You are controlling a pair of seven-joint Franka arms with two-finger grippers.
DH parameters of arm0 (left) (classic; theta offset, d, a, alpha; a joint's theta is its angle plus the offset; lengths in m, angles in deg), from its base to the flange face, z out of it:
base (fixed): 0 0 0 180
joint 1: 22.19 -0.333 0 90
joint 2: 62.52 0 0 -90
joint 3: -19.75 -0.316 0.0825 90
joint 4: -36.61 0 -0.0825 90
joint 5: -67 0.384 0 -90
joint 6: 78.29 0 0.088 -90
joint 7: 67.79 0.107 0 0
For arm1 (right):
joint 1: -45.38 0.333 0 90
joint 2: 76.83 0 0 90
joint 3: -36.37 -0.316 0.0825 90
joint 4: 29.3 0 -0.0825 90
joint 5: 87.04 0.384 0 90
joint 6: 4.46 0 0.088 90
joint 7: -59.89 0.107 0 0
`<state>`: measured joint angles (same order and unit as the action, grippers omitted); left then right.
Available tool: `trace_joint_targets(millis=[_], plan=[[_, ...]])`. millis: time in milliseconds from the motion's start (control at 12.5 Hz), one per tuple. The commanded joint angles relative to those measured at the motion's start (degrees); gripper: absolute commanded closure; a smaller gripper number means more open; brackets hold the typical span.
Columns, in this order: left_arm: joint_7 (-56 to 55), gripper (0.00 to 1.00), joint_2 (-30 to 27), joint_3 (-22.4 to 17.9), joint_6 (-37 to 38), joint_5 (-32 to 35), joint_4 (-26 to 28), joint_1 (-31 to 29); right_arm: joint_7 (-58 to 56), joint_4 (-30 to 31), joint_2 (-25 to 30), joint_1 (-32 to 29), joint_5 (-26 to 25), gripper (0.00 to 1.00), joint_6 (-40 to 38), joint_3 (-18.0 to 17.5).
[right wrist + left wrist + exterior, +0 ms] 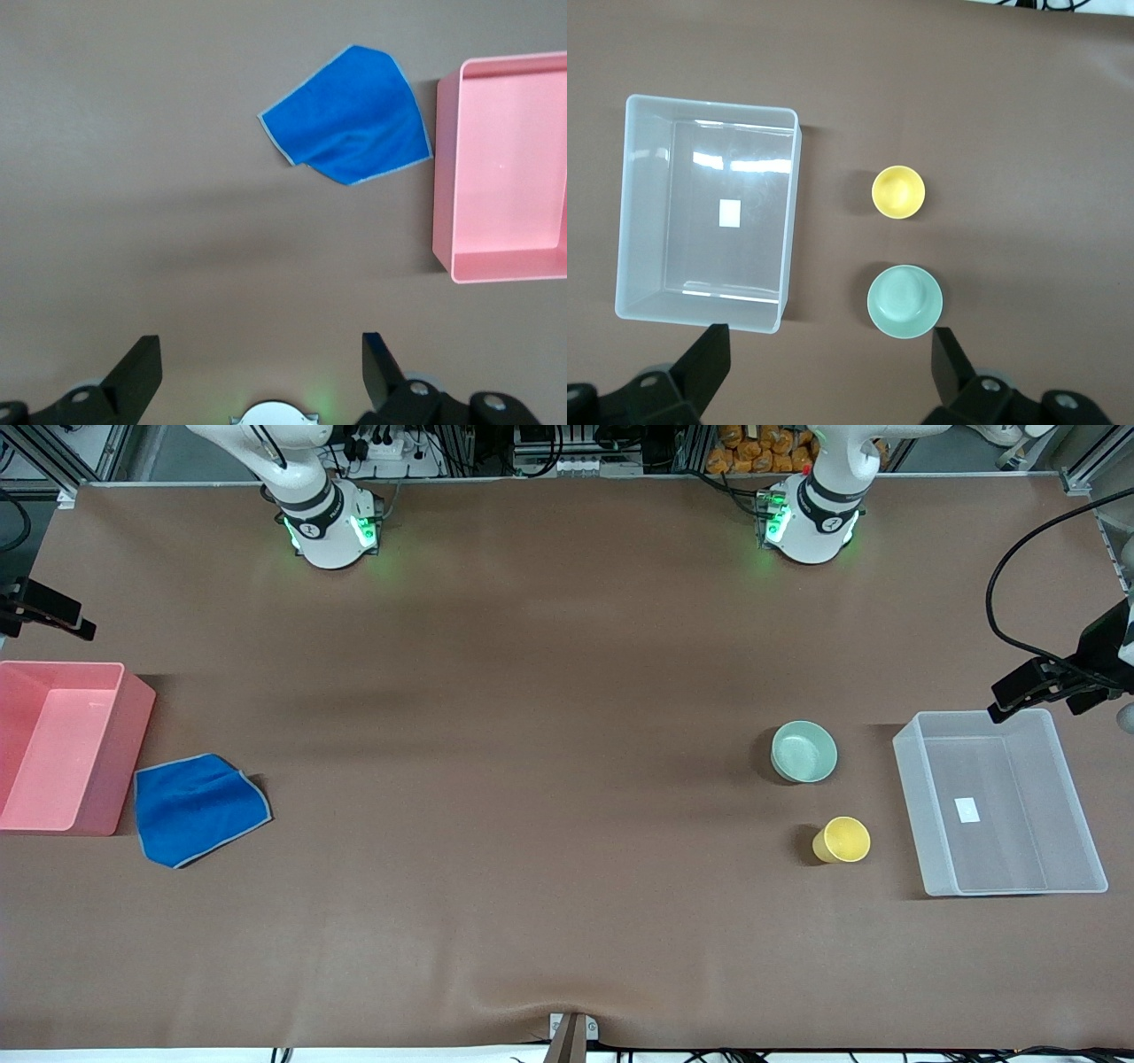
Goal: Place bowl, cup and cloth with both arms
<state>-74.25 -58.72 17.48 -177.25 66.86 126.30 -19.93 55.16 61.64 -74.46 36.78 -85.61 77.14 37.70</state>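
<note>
The mint-green bowl stands upright on the brown table toward the left arm's end; it also shows in the left wrist view. The yellow cup stands nearer to the front camera than the bowl. The blue cloth lies rumpled toward the right arm's end. My left gripper is open and empty, high over the table beside the bowl. My right gripper is open and empty, high over the table close to its own base. Both grippers show in the front view.
A clear plastic bin sits beside the bowl and cup at the left arm's end. A pink bin sits beside the cloth. My black grippers and a cable reach over the table's ends.
</note>
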Motion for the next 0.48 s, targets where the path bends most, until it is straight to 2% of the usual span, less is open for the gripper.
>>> trace_joint_targets(millis=[0, 399], plan=[[0.83, 0.00, 3.92, 0.15, -0.96, 0.58, -0.47, -0.50, -0.11, 0.29, -1.22, -2.21, 1.02, 0.00, -1.35, -0.71], [0.83, 0.00, 11.57, 0.15, -9.83, 0.41, -0.30, -0.67, -0.02, 2.56, -5.71, -3.78, 0.94, 0.00, -3.46, -0.63]])
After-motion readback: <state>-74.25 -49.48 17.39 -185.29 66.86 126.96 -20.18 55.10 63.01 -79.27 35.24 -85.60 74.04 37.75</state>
